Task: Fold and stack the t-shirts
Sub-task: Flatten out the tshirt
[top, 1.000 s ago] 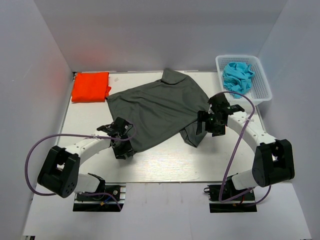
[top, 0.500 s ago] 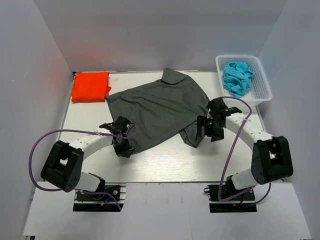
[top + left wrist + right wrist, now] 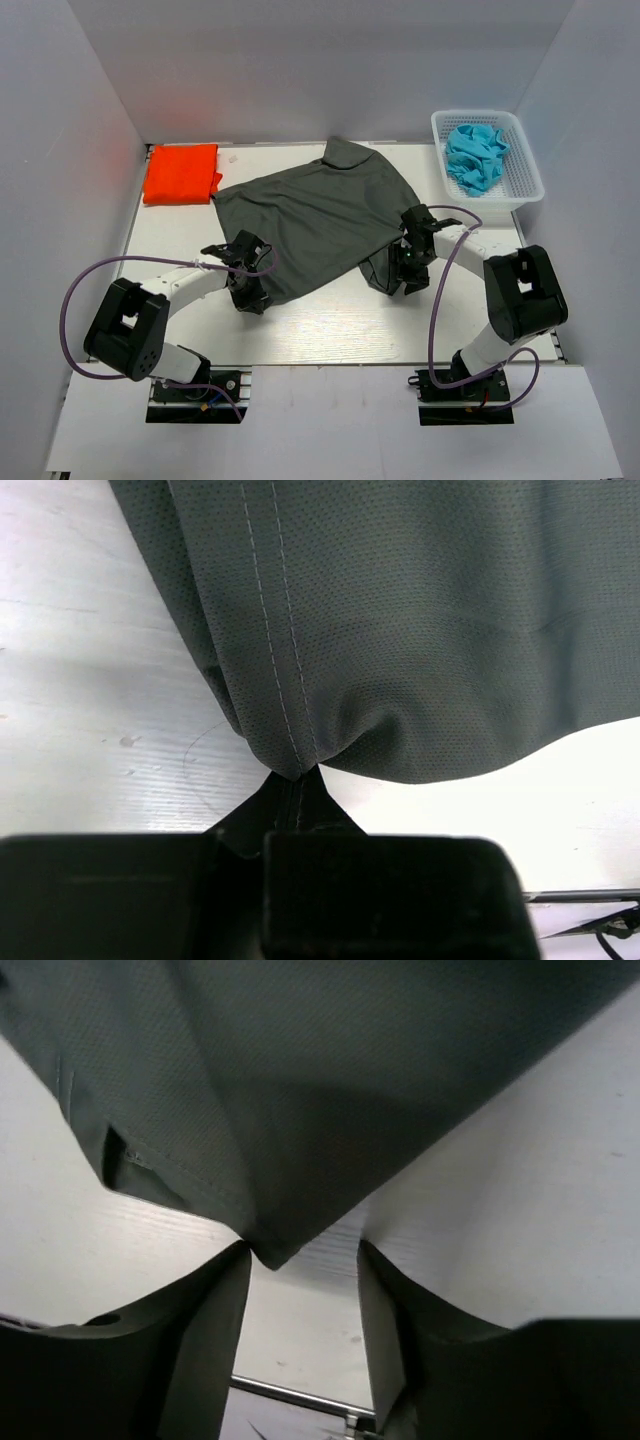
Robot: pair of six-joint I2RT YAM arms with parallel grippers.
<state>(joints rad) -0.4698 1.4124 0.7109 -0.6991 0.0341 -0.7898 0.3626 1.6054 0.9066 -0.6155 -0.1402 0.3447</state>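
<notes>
Now my dark charcoal-grey sports-mesh t-shirt (image 3: 320, 225) lies spread on the white table (image 3: 330, 340); the bright orange-red shirt (image 3: 181, 173) sits folded far-left, likely the stack's base. My left gripper (image 3: 295, 810) pinches the grey hem to fold it; my right gripper (image 3: 303, 1260) straddles a corner, unclenched.

2 t-shirts (image 3: 310, 222) (image 3: 181, 173), 2 arms (image 3: 180, 286) (image 3: 520, 292), 1 basket (image 3: 495, 202).

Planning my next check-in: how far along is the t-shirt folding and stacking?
Done: the orange-red t-shirt lies folded at the far left corner of the table. In hand: the left gripper is shut on the hem of the charcoal-grey t-shirt; the right gripper stands open around another corner. Left: folding it, then stacking.
</notes>
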